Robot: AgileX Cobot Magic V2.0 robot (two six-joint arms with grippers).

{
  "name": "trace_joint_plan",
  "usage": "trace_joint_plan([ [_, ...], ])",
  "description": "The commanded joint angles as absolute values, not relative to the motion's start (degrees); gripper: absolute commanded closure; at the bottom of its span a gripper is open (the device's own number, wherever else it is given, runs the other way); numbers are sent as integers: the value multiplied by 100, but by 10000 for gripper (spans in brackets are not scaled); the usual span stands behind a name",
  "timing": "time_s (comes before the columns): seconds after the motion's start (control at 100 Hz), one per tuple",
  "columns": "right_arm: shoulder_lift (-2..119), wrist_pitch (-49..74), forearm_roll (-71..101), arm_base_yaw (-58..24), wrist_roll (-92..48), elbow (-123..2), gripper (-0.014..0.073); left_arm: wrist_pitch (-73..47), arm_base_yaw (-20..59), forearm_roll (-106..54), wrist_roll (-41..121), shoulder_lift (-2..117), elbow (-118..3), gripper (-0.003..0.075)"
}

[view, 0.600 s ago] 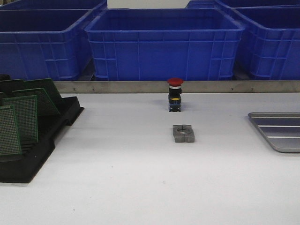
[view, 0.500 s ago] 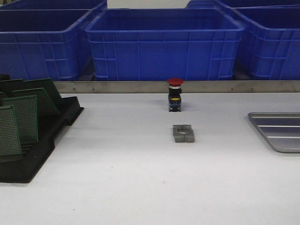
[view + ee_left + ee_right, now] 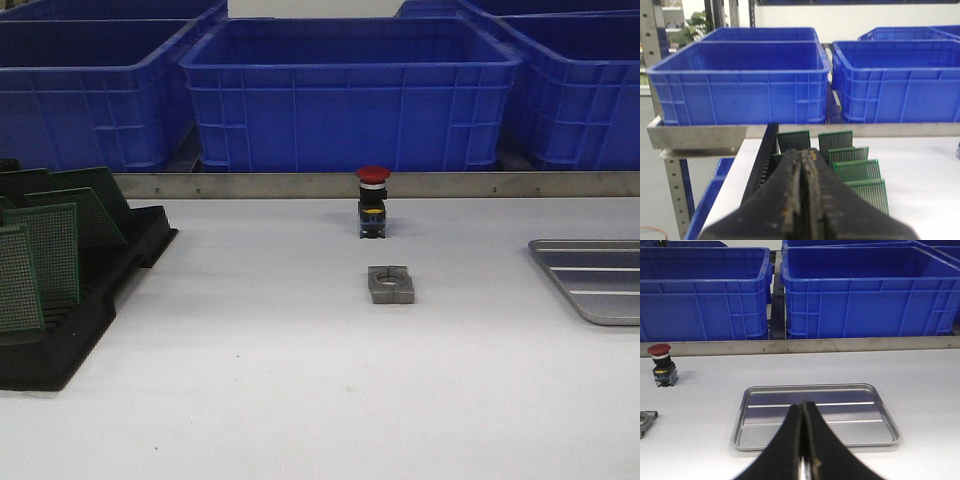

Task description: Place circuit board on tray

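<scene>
Your left gripper has its two fingers pressed flat together with nothing between them, and it hangs just in front of the green circuit boards. Those boards stand upright in the black slotted rack at the left edge of the table; in the front view you see them leaning in a row (the perforated faces turned toward the camera), none of them out of the rack.

Your right gripper is likewise closed tip to tip and grips nothing. It sits over the near side of the tray, which lies flat on the table at the right, its ribbed bottom bare. In the front view only the tray's left part shows, at the right edge of the picture.

Between rack and tray, near the middle of the table, you have a red-capped push button standing upright and, just in front of it and apart from it, a small grey metal block with a round hole. Behind the table's metal rail stand the big blue crates, side by side. Neither arm shows in the front view.
</scene>
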State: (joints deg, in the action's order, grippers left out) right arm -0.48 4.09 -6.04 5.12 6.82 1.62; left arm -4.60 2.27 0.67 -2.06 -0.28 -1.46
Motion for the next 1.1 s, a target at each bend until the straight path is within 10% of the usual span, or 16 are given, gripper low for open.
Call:
trace_joint_plan([
  [0.0, -211, -34, -654, 533, 685, 81, 654, -546, 277, 39, -260, -94, -681, 741],
  [0.58, -211, -34, -654, 533, 685, 81, 654, -3180, 277, -121, -234, 3364, -3709, 729],
  [0.88, -211, -34, -654, 533, 685, 81, 654, -3275, 277, -130, 1035, 5196, -4587, 355],
  [1.09, -211, -34, -654, 533, 685, 81, 654, -3334, 277, -316, 3150, 6358, -5271, 343],
])
